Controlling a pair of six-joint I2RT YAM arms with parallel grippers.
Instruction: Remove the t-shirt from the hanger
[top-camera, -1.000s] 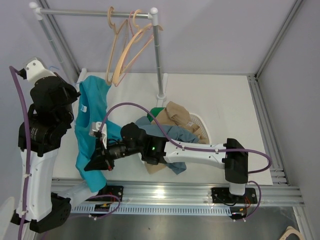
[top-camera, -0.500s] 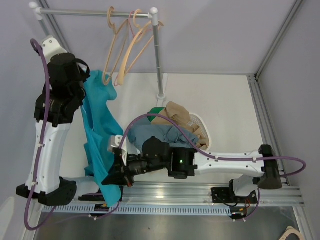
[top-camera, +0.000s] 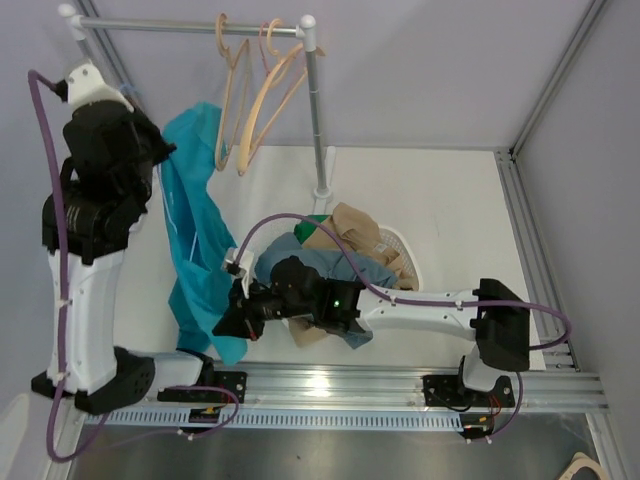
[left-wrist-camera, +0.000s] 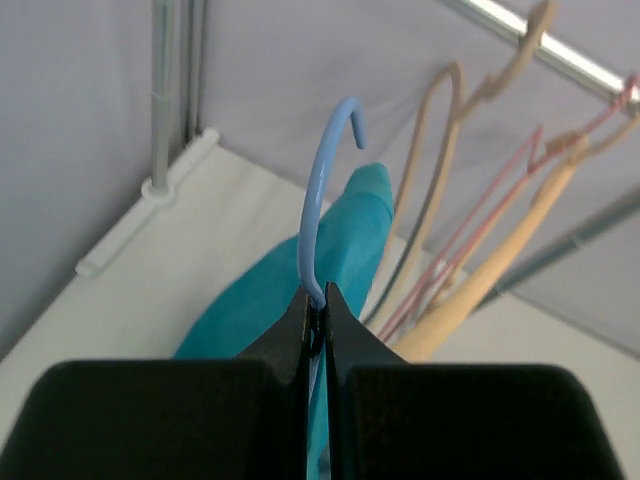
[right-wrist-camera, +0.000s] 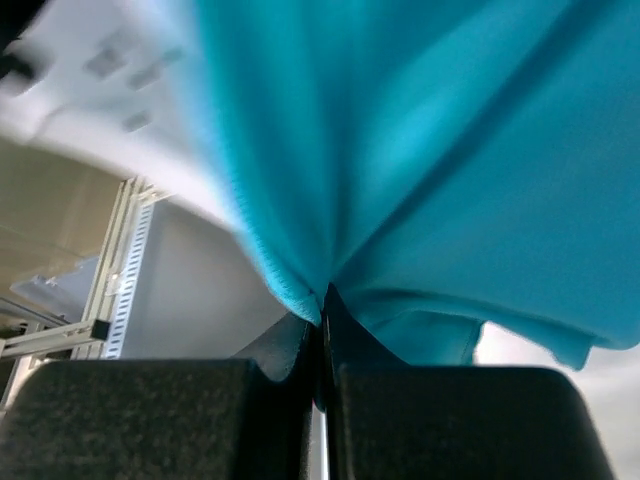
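Teal t-shirt (top-camera: 200, 250) hangs above the white surface (top-camera: 420, 190) in the top view, stretched between the high left pincer (top-camera: 165, 150) and the low right pincer (top-camera: 228, 320). In the left wrist view, the jaws are clamped on the blue hanger (left-wrist-camera: 322, 200) just below its hook, with the t-shirt draped right beneath. In the right wrist view, the jaws are pinched shut on a fold of the t-shirt.

Clothes rack (top-camera: 316, 110) stands at the back left of the white worktop (top-camera: 440, 200), with a few spare hangers (top-camera: 255, 100) dangling off its top rail. They're mostly tan, one thin and pink. Near the middle there's a white laundry basket (top-camera: 402, 250), heaped with a blue-grey garment (top-camera: 335, 265), a tan garment (top-camera: 352, 228) and a bit of green fabric (top-camera: 315, 221).
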